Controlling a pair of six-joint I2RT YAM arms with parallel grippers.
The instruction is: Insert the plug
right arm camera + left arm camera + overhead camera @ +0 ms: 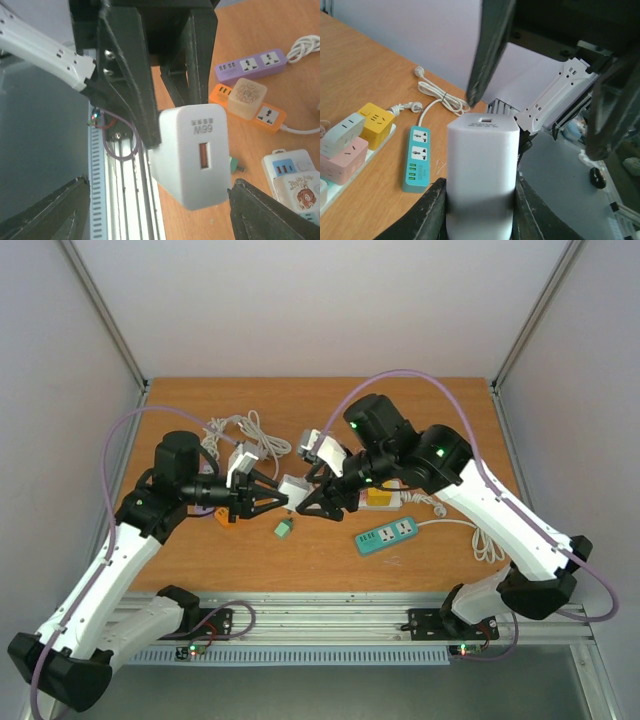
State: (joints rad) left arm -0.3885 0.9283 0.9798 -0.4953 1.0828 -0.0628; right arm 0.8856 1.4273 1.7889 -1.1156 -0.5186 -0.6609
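My left gripper (272, 496) is shut on a white charger block (294, 486) and holds it in the air above the table's middle. In the left wrist view the block (481, 165) stands up between my two black fingers (431, 216). The right wrist view shows its end face (192, 155) with an orange USB port. My right gripper (314, 492) faces it, open and empty, its fingers (50, 212) spread wide on either side of the block, apart from it. A teal power strip (385, 536) lies flat to the right, but left of the block in the left wrist view (417, 157).
A small green adapter (284, 528) lies on the table below the grippers. A white strip with yellow and pink cubes (355, 140) lies behind the teal one. Purple (252, 65) and orange (260, 112) strips lie at the left. White cable coils (245, 435) lie at the back left.
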